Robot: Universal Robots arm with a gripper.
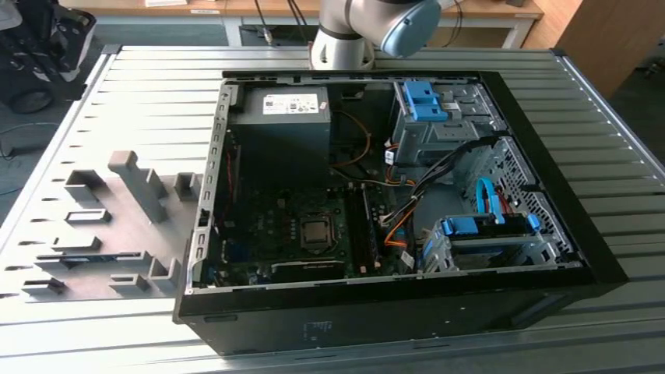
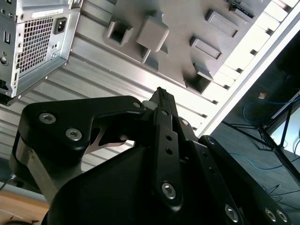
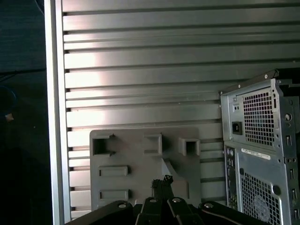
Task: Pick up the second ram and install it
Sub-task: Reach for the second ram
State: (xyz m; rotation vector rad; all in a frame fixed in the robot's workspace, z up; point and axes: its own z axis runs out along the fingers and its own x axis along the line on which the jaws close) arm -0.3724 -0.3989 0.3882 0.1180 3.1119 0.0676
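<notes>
Counter: a slotted, ribbed aluminium counter [image 1: 582,101] carries everything; its long grooves also show in the first wrist view [image 3: 140,61].

Computer: a black desktop tower case [image 1: 561,234] lies on its side with the panel off. Its green motherboard, grey power supply box and blue-clipped drive cages are open to the exterior view. Both wrist views show its perforated metal rear panel [image 3: 262,154] [image 2: 37,42].

Fixture: a flat grey plastic fixture plate [image 1: 114,234] with raised blocks and rectangular pockets lies on the counter. It sits just beside the case, on the exterior view's left. It also shows in both wrist views [image 3: 136,159] [image 2: 187,23].

Second ram: a long, thin, dark memory stick [image 1: 75,256] appears to lie flat in a shallow pocket of the fixture plate. It is near the plate's front corner on the exterior view's left and well apart from the case. Nothing touches it.

Arm: the grey and pale blue robot arm [image 1: 353,31] rises behind the case at the far edge of the counter.

Tool: the black two-fingered tool [image 2: 161,96] [image 3: 162,182] hangs above the fixture plate, clear of it. Its tips show against the plate's grey surface.

Tool state: the fingers [image 2: 164,136] are pressed together, and no object shows between them.
</notes>
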